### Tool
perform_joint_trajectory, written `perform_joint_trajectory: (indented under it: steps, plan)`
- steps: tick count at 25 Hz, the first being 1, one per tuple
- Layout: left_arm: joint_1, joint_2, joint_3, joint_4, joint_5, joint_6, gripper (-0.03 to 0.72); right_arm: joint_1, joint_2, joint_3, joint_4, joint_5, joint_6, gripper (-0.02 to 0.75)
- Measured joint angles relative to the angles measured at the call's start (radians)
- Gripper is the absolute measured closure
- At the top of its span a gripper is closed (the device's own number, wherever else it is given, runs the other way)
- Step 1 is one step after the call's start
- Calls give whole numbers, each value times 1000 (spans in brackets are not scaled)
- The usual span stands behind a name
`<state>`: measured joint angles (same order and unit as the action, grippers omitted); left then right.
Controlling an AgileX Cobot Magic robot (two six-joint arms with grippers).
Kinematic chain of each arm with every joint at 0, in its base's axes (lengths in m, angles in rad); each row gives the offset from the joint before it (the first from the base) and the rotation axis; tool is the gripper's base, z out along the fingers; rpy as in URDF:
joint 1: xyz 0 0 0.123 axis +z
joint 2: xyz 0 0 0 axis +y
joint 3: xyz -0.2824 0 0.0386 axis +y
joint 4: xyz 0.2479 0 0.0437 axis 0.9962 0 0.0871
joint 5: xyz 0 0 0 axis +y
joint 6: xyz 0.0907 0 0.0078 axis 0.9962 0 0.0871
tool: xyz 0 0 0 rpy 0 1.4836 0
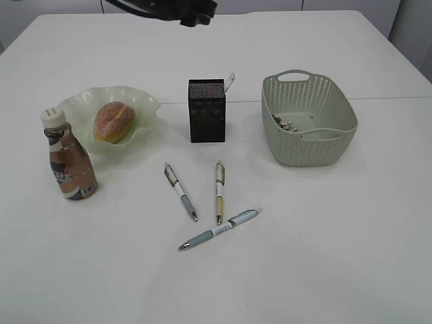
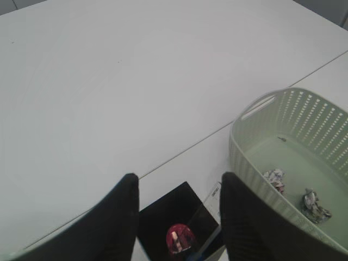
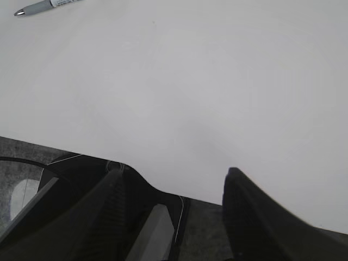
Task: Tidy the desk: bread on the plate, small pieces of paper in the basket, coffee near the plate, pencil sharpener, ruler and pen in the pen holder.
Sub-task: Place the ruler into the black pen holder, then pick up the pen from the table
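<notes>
The bread [image 1: 111,121] lies on the green plate [image 1: 145,101], and the coffee [image 1: 69,158] stands just in front of it to the left. The black pen holder [image 1: 206,111] has the ruler [image 1: 230,82] sticking out of it. In the left wrist view my left gripper [image 2: 179,176] hangs open above the pen holder [image 2: 176,209], where the red pencil sharpener [image 2: 179,239] lies inside, next to the ruler [image 2: 213,198]. Small pieces of paper [image 2: 274,179] lie in the basket [image 2: 288,141]. Three pens [image 1: 181,192] [image 1: 219,192] [image 1: 220,229] lie on the desk. My right gripper [image 3: 175,173] is open and holds nothing.
The basket [image 1: 307,121] stands to the right of the pen holder. Part of the left arm [image 1: 192,12] shows at the top edge of the exterior view. The right gripper hangs over the desk's front edge, with a pen tip [image 3: 46,5] far off at the upper left.
</notes>
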<state>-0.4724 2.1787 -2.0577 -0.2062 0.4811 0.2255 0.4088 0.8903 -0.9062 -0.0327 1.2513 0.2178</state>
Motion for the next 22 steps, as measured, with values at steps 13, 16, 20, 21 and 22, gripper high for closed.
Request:
perform_joint_trajectory:
  steps: [13,16,20,21,22]
  plan:
    - [28,-167,0,351,503,-441,334,0,0,0,44,0,0,288]
    - [28,-176,0,319,587,-479,334,0,0,0,46,0,0,288]
    - [26,-176,0,289,686,-583,334,0,0,0,48,0,0,288]
    - [23,-176,0,287,699,-614,334,0,0,0,53,0,0,288]
    - [19,-176,0,284,716,-643,334,0,0,0,55,0,0,288]
